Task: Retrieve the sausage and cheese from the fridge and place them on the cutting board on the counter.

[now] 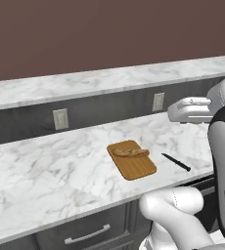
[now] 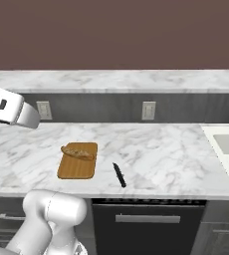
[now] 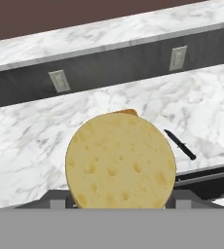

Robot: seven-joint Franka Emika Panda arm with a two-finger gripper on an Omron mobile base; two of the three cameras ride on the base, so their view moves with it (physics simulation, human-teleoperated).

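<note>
Two dark fingers clamp the cheese [image 3: 120,160], low in the hand frame's middle. Behind it peeks the cutting board [image 1: 132,159], mid-frame on the counter [image 1: 51,166], carrying the sausage [image 1: 129,153]. Right of the board lies a black knife [image 1: 176,162]. Outlets [image 1: 60,118] sit on the grey back wall.

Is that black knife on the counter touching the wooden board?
Apart. In the right base view, the knife lies to the right of the cutting board, with a strip of bare marble counter between them.

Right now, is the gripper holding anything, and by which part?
Yes: the cheese, a round holed yellow disc, sits in the gripper, clamped by its lower rim; the exact contact is hidden.
</note>
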